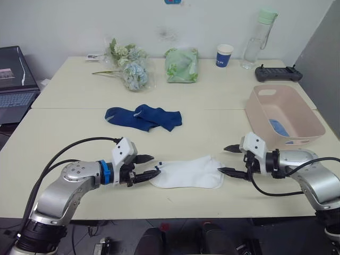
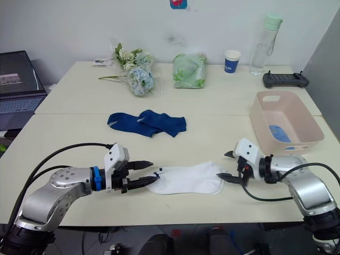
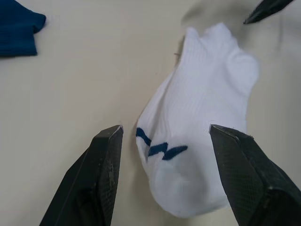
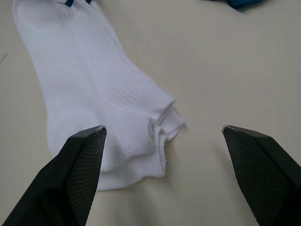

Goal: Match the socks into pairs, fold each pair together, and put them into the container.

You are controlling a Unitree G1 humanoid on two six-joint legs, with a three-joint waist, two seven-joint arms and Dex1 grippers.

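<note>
Two white socks point(image 1: 187, 172) lie stacked flat near the table's front edge, a small dark blue mark point(image 3: 160, 149) on the end toward my left arm. My left gripper point(image 1: 155, 164) is open at that end, its fingers either side of the marked toe point(image 3: 166, 127). At the opposite end my right gripper point(image 1: 222, 159) is open around the white socks point(image 4: 94, 80). Two navy socks point(image 1: 143, 117) lie overlapped mid-table. The pale pink container point(image 1: 297, 106) stands at the right, with something light blue point(image 1: 277, 127) lying inside.
Along the far edge stand a bouquet point(image 1: 130, 66), a green plastic bag point(image 1: 181, 65), a blue-and-white paper cup point(image 1: 224, 55), a clear bottle point(image 1: 257, 40) and a black controller point(image 1: 278, 73). A laptop point(image 1: 16, 79) sits off the table's left.
</note>
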